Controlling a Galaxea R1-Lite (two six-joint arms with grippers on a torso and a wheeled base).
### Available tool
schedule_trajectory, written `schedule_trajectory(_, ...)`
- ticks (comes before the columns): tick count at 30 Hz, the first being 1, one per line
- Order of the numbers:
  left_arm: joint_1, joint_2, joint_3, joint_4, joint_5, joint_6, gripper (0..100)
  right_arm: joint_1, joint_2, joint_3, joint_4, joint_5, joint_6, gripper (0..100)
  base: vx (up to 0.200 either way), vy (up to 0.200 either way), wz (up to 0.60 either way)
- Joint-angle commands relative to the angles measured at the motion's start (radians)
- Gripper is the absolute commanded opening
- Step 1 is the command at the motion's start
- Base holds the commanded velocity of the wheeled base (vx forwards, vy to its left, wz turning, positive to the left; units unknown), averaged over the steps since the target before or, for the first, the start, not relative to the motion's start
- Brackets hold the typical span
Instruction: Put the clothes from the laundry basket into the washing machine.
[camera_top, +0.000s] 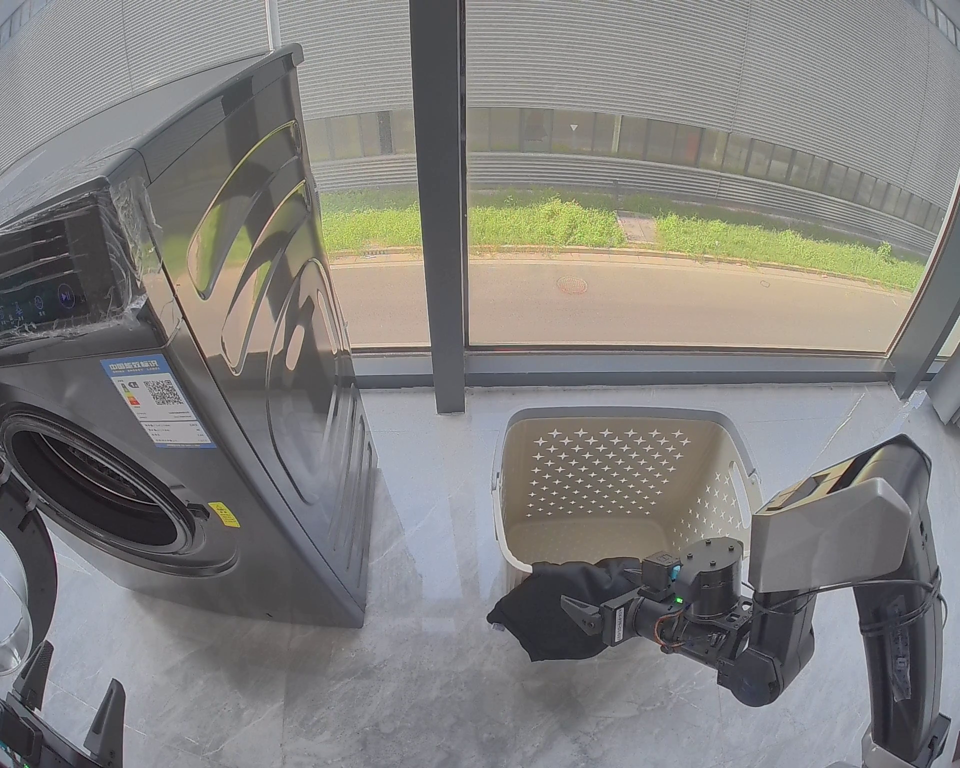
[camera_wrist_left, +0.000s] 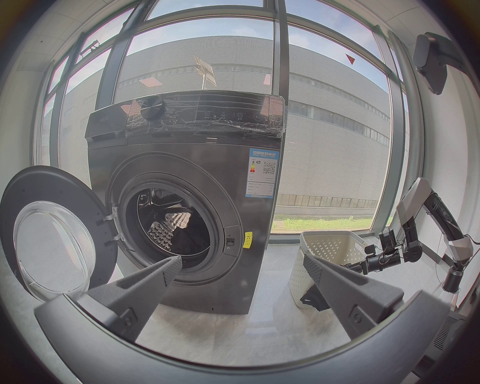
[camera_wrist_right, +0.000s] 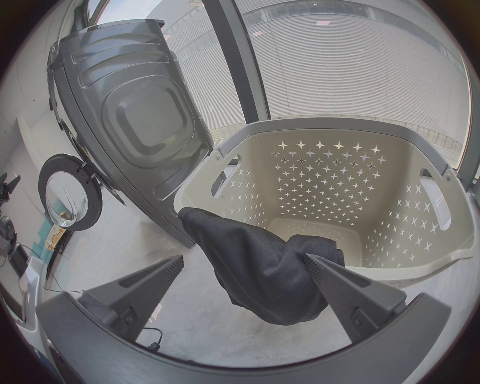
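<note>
Bright daylight pouring through the window (camera_top: 650, 200), glare streaking the washing machine (camera_top: 250, 400), wrist views bending at their edges.

A dark grey upright metal window post (camera_top: 438, 200) splits the floor-to-ceiling glass wall (camera_top: 380, 150). Beyond the post lie a sunlit tan paved road (camera_top: 620, 300), a strip of green grass (camera_top: 560, 222) behind it, and a long grey ribbed building (camera_top: 650, 60) with a band of windows. In front of the post spreads a glossy pale grey marble-look floor (camera_top: 420, 690), bright with daylight.
</note>
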Motion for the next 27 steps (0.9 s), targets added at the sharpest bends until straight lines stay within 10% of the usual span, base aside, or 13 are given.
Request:
schedule_trajectory(1, 0.0, -0.016, 0.004, 0.0, 0.0, 0.0, 100, 0.0, 0.042, -0.018, 0.001, 0.001, -0.006, 100, 0.0, 0.0, 0.0)
schedule_trajectory(6, 0.0, -0.016, 0.002, 0.0, 0.0, -0.001, 100, 0.0, 0.065, -0.044, -0.009, 0.001, -0.017, 100, 0.0, 0.0, 0.0)
schedule_trajectory(7, 0.0, -0.016, 0.002, 0.0, 0.0, -0.001, 100, 0.002, 0.065, -0.05, -0.009, 0.001, -0.017, 0, 0.0, 0.0, 0.0)
schedule_trajectory(27, 0.0, -0.016, 0.002, 0.001, 0.0, -0.001, 100, 0.013, -0.045, -0.017, -0.008, 0.001, -0.014, 0, 0.0, 0.0, 0.0)
